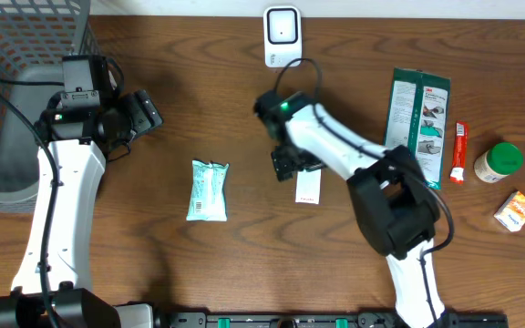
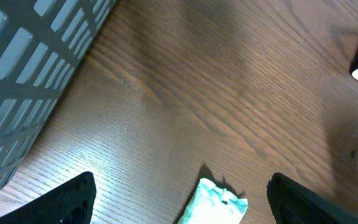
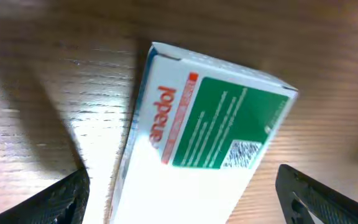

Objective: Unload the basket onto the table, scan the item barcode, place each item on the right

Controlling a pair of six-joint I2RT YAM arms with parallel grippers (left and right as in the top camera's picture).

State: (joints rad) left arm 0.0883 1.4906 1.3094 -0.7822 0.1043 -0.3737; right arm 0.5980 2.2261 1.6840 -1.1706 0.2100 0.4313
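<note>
Wood tabletop (image 1: 199,91), box (image 3: 197,124) flat. Right claw (image 3: 182,180) hangs wide over it; left claw (image 2: 180,186) wide, empty. Pickup pending, I reckon; scanner (image 1: 282,35) after.

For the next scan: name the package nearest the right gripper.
The white box with green label, under the right gripper; all others lie farther off.
</note>
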